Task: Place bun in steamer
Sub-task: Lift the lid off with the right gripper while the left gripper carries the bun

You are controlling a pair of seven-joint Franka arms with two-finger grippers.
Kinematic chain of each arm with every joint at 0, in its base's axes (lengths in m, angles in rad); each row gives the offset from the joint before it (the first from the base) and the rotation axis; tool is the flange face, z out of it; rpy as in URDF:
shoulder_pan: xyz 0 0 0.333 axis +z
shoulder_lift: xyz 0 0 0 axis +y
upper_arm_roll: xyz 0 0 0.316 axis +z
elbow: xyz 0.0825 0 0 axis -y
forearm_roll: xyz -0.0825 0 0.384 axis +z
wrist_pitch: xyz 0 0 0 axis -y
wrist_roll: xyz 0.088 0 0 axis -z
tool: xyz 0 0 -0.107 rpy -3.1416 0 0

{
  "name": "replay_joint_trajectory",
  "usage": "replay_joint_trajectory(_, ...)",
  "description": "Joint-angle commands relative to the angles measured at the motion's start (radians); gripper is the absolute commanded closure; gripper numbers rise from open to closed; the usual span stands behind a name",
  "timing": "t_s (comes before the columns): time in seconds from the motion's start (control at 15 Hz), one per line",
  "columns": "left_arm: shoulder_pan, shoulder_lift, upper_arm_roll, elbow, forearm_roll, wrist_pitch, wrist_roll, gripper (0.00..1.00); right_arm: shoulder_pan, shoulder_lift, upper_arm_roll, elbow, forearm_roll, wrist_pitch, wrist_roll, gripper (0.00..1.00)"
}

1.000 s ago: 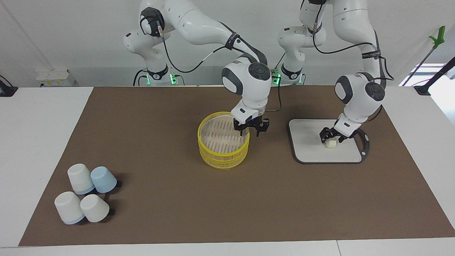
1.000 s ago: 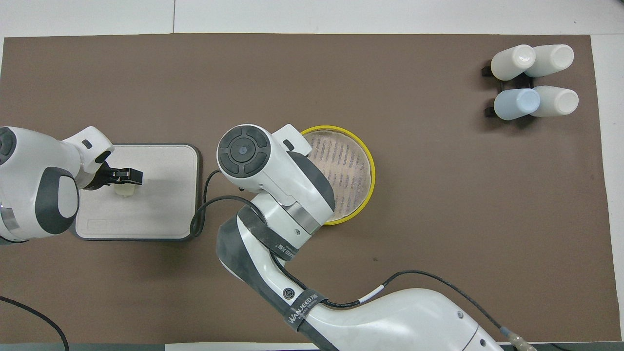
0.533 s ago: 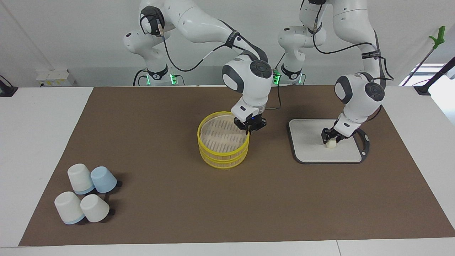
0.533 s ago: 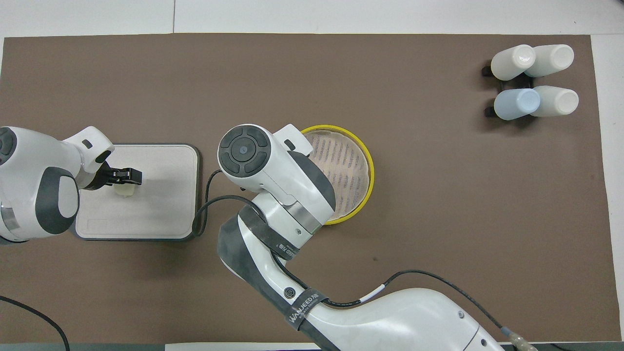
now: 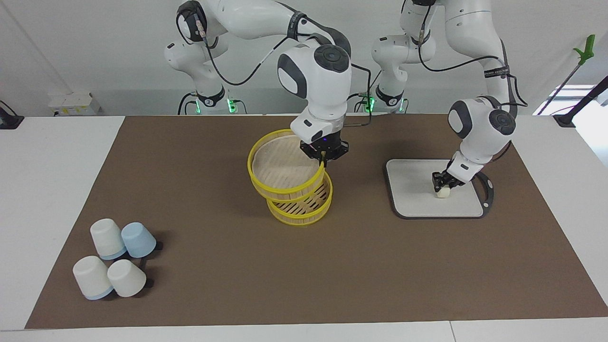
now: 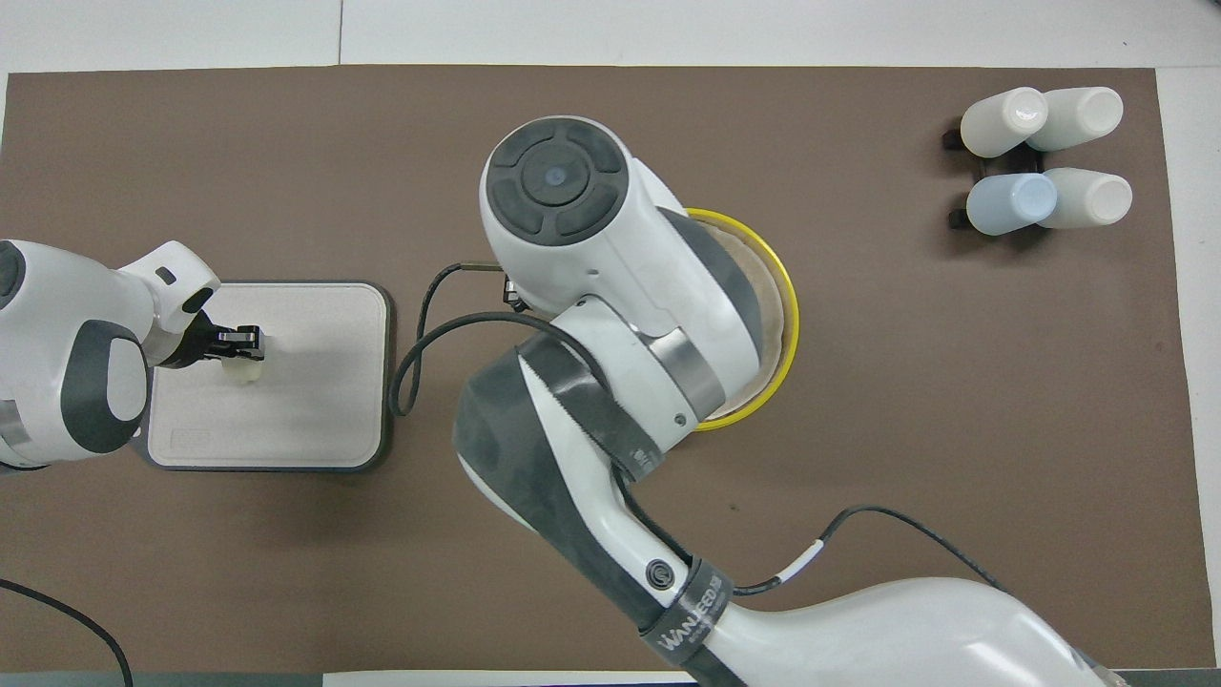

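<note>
Fingers of the right gripper [image 5: 324, 156] pinch the rim of the steamer lid [image 5: 284, 167], holding it tilted above the steamer [image 5: 304, 205] at frame centre in the facing view. At centre right, the left gripper [image 5: 442, 183], fingers closed on the bun [image 5: 442, 191], sits low over the grey board [image 5: 413, 190]. Bun touches the board. Four upturned cups [image 5: 114, 259] lie lower left on the brown mat [image 5: 228, 266].

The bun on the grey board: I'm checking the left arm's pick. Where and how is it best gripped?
Across its short sides, from straight above: the bun is a small rounded lump lying on the flat board, as the left gripper grips it now.
</note>
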Motion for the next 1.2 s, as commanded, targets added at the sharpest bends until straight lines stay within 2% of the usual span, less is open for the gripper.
replay_joint_trajectory(0.0, -0.009, -0.001, 0.003, 0.101, 0.011, -0.118, -0.051, 0.62, -0.141, -0.011, 0.015, 0.018, 0.019, -0.046, -0.222, 1.0)
replay_joint_trajectory(0.33, -0.105, 0.052, 0.003, 0.332, 0.005, -0.345, -0.222, 0.62, -0.281, -0.061, 0.0, 0.013, -0.056, -0.08, -0.526, 1.0)
replay_joint_trajectory(0.53, -0.216, 0.113, 0.003, 0.513, -0.001, -0.475, -0.435, 0.61, -0.338, -0.078, -0.002, -0.001, -0.058, -0.123, -0.58, 1.0)
replay_joint_trajectory(0.67, -0.3, 0.15, 0.003, 0.589, -0.056, -0.492, -0.601, 0.6, -0.357, -0.104, -0.003, -0.031, -0.076, -0.124, -0.634, 1.0)
replay_joint_trajectory(1.0, -0.484, 0.193, 0.003, 0.667, -0.105, -0.477, -0.871, 0.6, -0.435, -0.123, 0.0, -0.077, -0.076, -0.103, -0.734, 1.0)
replay_joint_trajectory(1.07, -0.516, 0.227, 0.005, 0.699, -0.107, -0.483, -0.902, 0.6, -0.437, -0.126, 0.0, -0.088, -0.078, -0.089, -0.736, 1.0)
replay_joint_trajectory(1.13, -0.547, 0.283, 0.003, 0.773, -0.105, -0.492, -0.942, 0.6, -0.437, -0.129, -0.002, -0.1, -0.079, -0.088, -0.739, 1.0)
